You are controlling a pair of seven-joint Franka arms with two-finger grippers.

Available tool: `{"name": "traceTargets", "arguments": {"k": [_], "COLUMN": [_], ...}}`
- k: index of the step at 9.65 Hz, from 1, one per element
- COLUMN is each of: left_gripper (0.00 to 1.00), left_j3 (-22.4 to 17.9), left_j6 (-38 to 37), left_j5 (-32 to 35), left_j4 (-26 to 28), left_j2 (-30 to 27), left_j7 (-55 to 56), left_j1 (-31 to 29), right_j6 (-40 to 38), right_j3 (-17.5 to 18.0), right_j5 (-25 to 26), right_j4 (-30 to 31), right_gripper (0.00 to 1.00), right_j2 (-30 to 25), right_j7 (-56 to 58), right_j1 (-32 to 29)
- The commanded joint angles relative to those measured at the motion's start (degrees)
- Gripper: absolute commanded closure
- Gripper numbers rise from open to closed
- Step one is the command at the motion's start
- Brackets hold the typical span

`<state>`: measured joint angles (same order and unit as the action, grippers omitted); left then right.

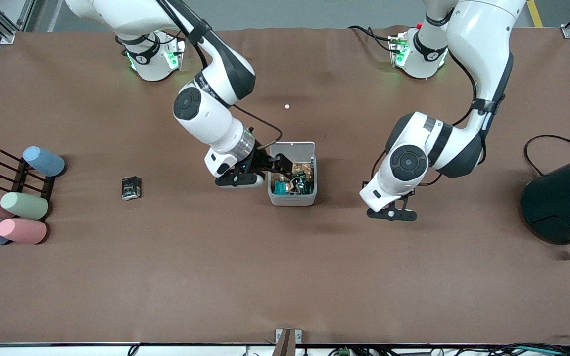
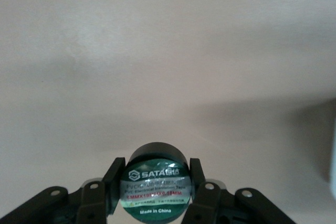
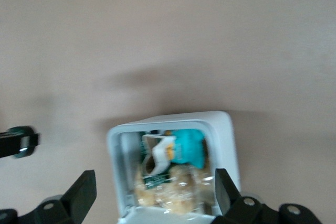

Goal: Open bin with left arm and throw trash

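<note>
The white-grey bin [image 1: 292, 199] stands mid-table with its lid [image 1: 292, 148] tipped up at the edge farther from the front camera. My right gripper [image 1: 282, 165] hangs open just over the bin's open top, nothing between its fingers [image 3: 84, 192]. Inside the bin [image 3: 223, 129] a pale whitish loop [image 3: 157, 153] lies on teal and clear wrappers. My left gripper [image 1: 393, 213] hovers well above bare table beside the bin, toward the left arm's end. It is shut on a black round disc [image 2: 156, 182] with a green-white label. A dark foil packet [image 1: 130, 188] lies on the table toward the right arm's end.
Several pastel cylinders [image 1: 23, 205] lie on and around a dark rack [image 1: 18, 173] at the right arm's end. A large dark teal cylinder [image 1: 564, 198] with a black cable stands at the left arm's end. A tiny white speck [image 1: 287, 106] lies farther back.
</note>
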<state>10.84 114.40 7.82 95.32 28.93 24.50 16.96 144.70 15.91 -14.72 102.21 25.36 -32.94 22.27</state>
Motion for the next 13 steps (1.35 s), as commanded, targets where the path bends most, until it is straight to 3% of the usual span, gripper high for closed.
{"name": "traceTargets", "arguments": {"k": [1,2,3,7,10,12,13], "left_gripper": [0.97,0.97,0.97,0.97,0.95,0.93,0.91], "left_j3": [0.1,0.1,0.1,0.0,0.0,0.0,0.0], "left_j6": [-5.9,-6.3,-6.2,-5.3,-0.2,3.5,4.9], "left_j5": [-4.3,-5.9,-8.2,-9.1,-9.1,-9.1,-9.1], "left_j4": [-6.7,-7.6,-8.0,-18.9,-19.3,-19.3,-19.3], "left_j2": [0.3,0.3,1.2,9.0,9.8,11.0,11.3], "left_j7": [5.1,8.8,13.3,24.5,24.5,25.7,27.4], "left_j1": [3.2,4.7,7.3,15.5,15.8,16.9,17.1], "right_j6": [-9.2,-14.6,-15.7,-14.6,-12.0,-7.9,-4.7], "right_j3": [-2.9,-3.7,-3.7,-3.7,-3.8,-3.7,-3.7], "right_j5": [13.1,20.0,22.6,23.8,28.1,34.1,34.2], "right_j4": [3.0,2.9,3.9,10.6,18.3,21.9,23.2], "right_gripper": [0.0,0.0,0.0,0.0,0.0,0.0,0.0], "right_j2": [-2.7,-2.7,-2.7,-3.4,-6.2,-6.4,-6.1], "right_j7": [0.9,2.9,4.0,19.6,21.4,26.5,32.0], "right_j1": [-1.7,-2.5,-4.0,-14.5,-19.4,-26.9,-31.5]}}
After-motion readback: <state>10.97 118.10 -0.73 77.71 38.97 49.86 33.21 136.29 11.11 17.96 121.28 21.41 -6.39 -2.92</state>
